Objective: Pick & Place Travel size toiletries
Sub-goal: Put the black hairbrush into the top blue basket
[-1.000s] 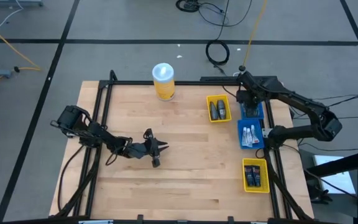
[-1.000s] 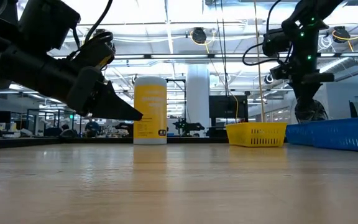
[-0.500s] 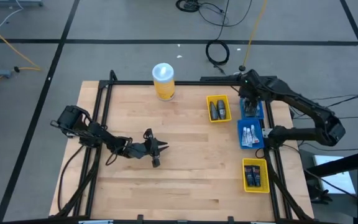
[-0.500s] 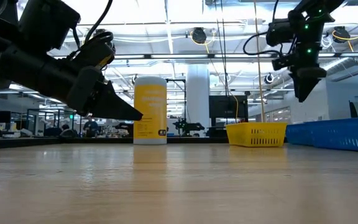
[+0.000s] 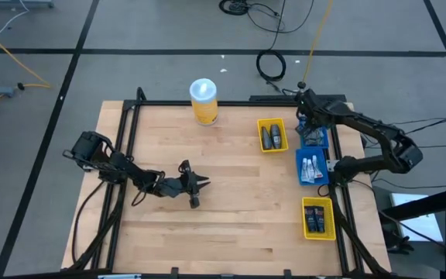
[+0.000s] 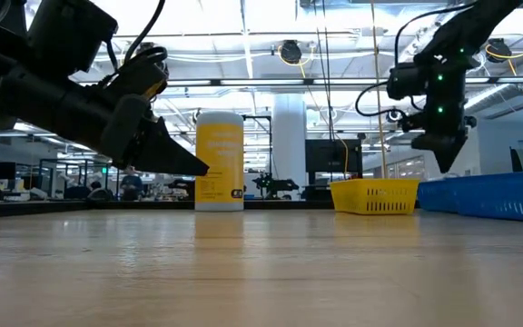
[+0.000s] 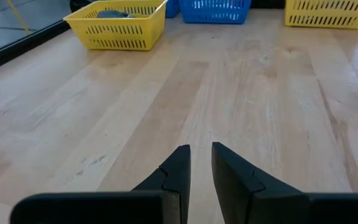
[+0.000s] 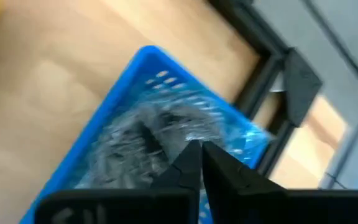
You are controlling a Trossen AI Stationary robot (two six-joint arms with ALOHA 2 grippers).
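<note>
Hovering over the far blue tray point(image 5: 313, 138), the right gripper point(image 8: 199, 155) has its fingers pinched nearly together, and I see nothing held between them. A grey, crinkly heap lies in that tray below it. To do this step well, it should go straight down over the middle of the tray and keep off the walls.

Counting from big to small: one wooden table point(image 5: 231, 209), one yellow canister point(image 5: 204, 101), four trays. The blue tray near the middle point(image 5: 300, 167) holds white tubes point(image 5: 311, 167); the yellow trays hold grey pieces point(image 5: 270, 138) and dark-blue bottles point(image 5: 316, 218). I cannot count those surely.

The left gripper point(image 7: 200, 163) waits low over bare wood, almost closed, holding nothing.
</note>
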